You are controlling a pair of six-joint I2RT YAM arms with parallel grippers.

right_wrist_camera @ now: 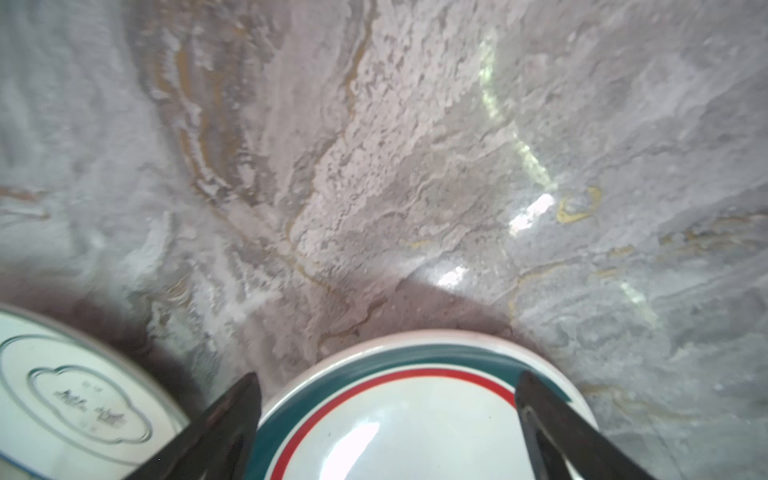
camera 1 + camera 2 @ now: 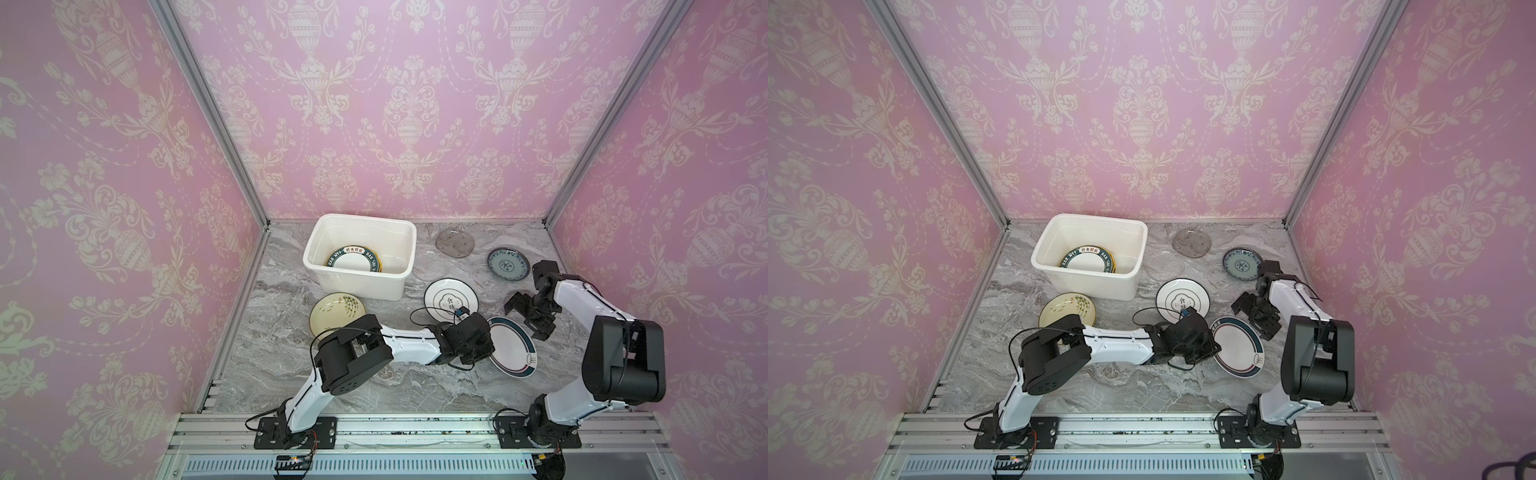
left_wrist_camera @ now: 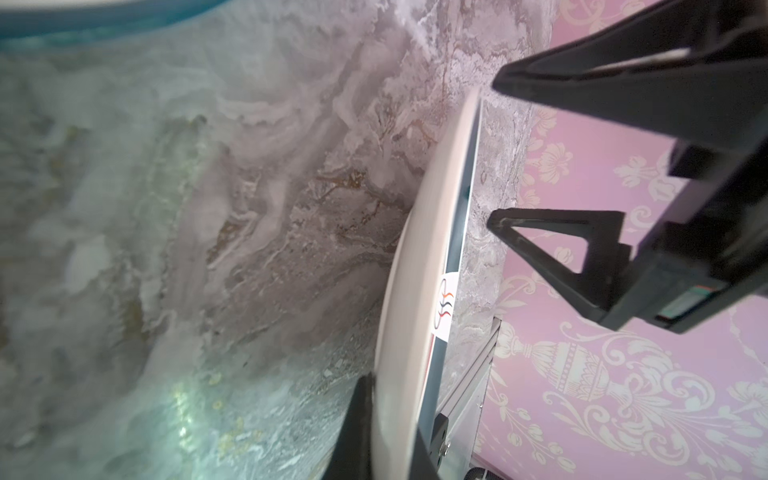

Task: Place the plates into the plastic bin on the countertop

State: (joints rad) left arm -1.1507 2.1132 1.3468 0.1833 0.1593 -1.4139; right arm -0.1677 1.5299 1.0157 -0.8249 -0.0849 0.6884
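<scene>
1. Two pincers: left pincer [image 2: 491, 343] pinching the rim of a round white plate with teal-and-red banded rim [image 2: 515, 351], tilted, at the front right of the grey marble-patterned table [image 2: 374, 386]; right pincer [image 2: 525, 318] spread above that plate's far rim.
2. One deep white rectangular plastic bin [image 2: 353, 286], back-left corner, holding a white plate with dark lettered rim [image 2: 351, 261].
3. Five more flat on the table: cream sprigged plate [image 2: 332, 309], white line-drawn plate [image 2: 444, 297], blue-patterned plate [image 2: 509, 264], smoky glass plate [image 2: 455, 244], clear glass plate.

One plastic bin [image 2: 353, 286]. Inside it, one lettered plate [image 2: 351, 261] over a yellow rim [image 2: 377, 265] — anything deeper is hidden. Outside the bin, six plates — one smoky glass plate [image 2: 455, 243], one clear glass plate [image 2: 430, 266], one cream sprigged plate [image 2: 332, 311], one blue-patterned plate [image 2: 508, 264], one white ringed plate [image 2: 446, 297], one teal-rimmed plate [image 2: 513, 347].
</scene>
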